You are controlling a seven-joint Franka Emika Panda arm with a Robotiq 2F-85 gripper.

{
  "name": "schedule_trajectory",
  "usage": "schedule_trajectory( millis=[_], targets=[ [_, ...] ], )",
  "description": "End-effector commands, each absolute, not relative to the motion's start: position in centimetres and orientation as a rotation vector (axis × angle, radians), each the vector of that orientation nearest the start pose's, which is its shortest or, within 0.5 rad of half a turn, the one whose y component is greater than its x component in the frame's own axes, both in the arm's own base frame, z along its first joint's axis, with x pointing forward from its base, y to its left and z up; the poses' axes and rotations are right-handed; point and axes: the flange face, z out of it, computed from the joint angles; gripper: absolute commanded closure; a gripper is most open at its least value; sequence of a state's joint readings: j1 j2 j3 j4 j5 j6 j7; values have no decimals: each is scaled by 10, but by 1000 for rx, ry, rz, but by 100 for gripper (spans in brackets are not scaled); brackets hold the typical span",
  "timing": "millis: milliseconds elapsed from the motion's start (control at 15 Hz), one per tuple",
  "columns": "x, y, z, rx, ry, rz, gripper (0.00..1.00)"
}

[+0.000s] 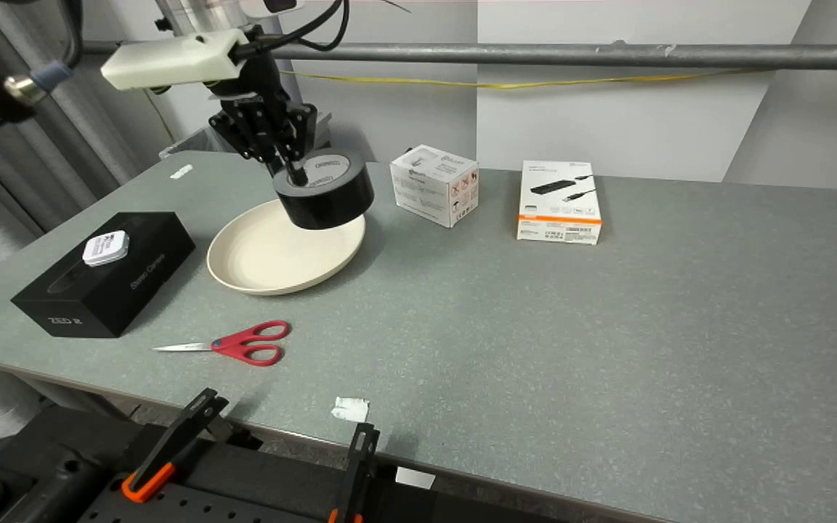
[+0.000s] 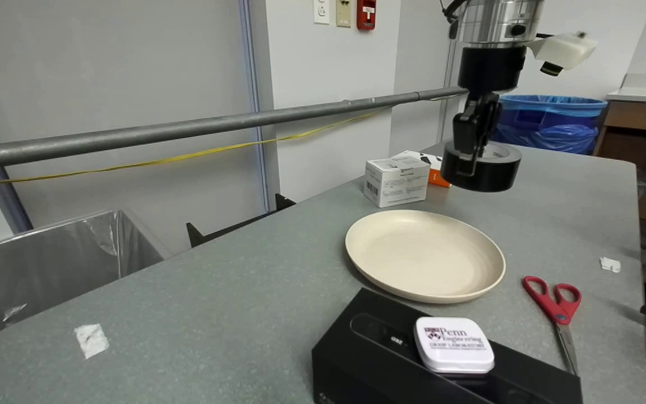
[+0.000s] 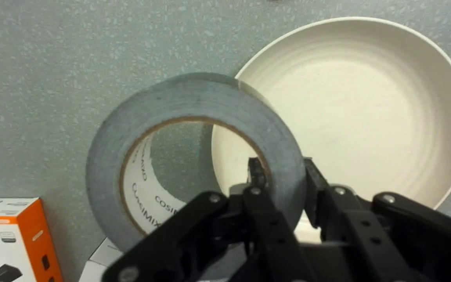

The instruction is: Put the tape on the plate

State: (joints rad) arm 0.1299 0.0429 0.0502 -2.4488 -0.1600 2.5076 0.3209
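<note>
The tape is a thick black roll [image 1: 331, 207] with a white hollow core. It also shows in an exterior view [image 2: 494, 177] and in the wrist view [image 3: 194, 98]. My gripper [image 3: 283, 168] is shut on one side of its ring, one finger inside the hollow and one outside. The gripper also shows in an exterior view [image 1: 286, 168]. The tape hangs in the air, roughly level. The cream plate [image 1: 266, 250] lies on the table below; it also shows in an exterior view [image 2: 424, 258]. In the wrist view the tape overlaps the left edge of the plate [image 3: 347, 109].
A black box [image 1: 110, 283] with a white tin [image 1: 106, 248] on it stands beside the plate. Red scissors [image 1: 248, 343] lie near it. A white box [image 1: 429, 185] and a white-and-orange box [image 1: 560, 207] stand near the wall. A metal pipe [image 1: 571, 54] runs along the wall.
</note>
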Motion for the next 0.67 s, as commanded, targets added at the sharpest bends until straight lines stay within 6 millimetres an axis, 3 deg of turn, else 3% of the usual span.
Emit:
schedule_trajectory(
  millis=[0,133,200,267,600],
  targets=[
    [474,88,284,-3228,17,-60,74],
    [473,87,283,-3228,22,-55,74],
    [473,86,283,-3229,23,-54,94],
    [473,89,279,-3243,-8,-58,94],
    [477,142,258,-3223,-215,-116,94]
  ],
)
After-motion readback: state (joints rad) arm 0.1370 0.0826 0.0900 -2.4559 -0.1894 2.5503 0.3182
